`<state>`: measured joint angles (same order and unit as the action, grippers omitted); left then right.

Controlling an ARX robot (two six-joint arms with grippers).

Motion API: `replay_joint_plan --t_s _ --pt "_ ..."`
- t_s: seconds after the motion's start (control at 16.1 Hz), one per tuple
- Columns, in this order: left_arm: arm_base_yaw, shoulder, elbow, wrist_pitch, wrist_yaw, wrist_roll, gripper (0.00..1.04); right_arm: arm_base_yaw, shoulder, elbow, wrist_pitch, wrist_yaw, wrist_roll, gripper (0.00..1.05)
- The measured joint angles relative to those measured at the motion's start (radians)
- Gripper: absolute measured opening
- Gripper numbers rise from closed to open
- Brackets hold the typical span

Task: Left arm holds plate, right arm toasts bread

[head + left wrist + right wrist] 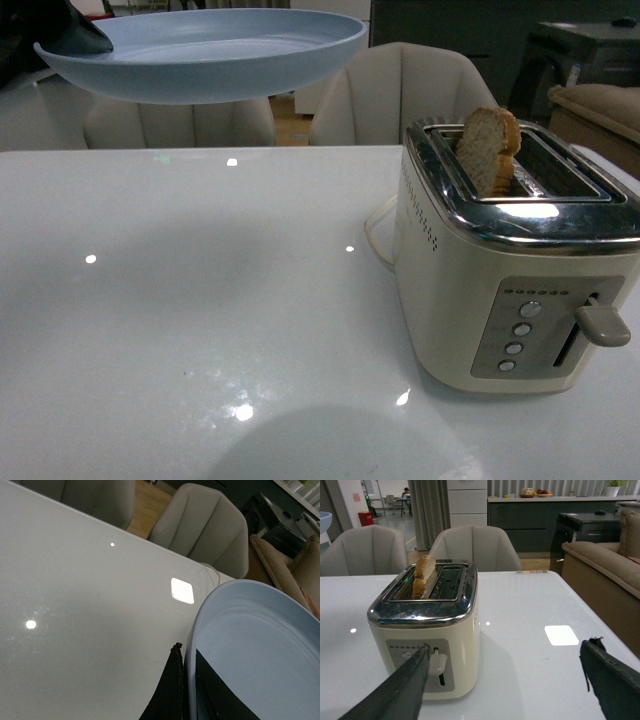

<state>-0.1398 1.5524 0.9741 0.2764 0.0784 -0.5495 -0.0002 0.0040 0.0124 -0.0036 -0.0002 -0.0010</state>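
The pale blue plate (215,50) hangs in the air at the upper left of the front view, held level above the white table (200,300). My left gripper (184,652) is shut on the plate's rim (190,645), one dark finger under it and one over it. The bread (488,148) stands upright in the left slot of the cream toaster (500,300), its top sticking out. In the right wrist view the bread (423,575) shows in the toaster (427,650). My right gripper (505,647) is open, near the toaster's lever (438,663), holding nothing.
The toaster's lever (603,325) is up at the front right. Its cord (375,235) loops behind it on the table. Padded chairs (400,90) stand along the table's far edge. A sofa (605,575) sits off the right side.
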Motion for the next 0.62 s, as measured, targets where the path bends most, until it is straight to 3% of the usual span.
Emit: replay_joint_plan --t_s 0.06,0.25,0.37,0.62 --pt "0.0 0.0 0.0 0.0 0.0 0.0 0.03 0.0 0.0 0.0 0.0 0.0 0.0 1.0" --pt "0.0 0.0 0.0 -0.008 0.003 0.005 0.03 0.0 0.0 0.0 0.0 0.0 0.0 0.98" --pt "0.006 -0.006 0.019 -0.117 0.045 0.102 0.03 0.0 0.0 0.0 0.0 0.0 0.0 0.98" --pt "0.029 -0.048 0.023 -0.132 0.11 0.192 0.03 0.0 0.0 0.0 0.0 0.0 0.0 0.98"
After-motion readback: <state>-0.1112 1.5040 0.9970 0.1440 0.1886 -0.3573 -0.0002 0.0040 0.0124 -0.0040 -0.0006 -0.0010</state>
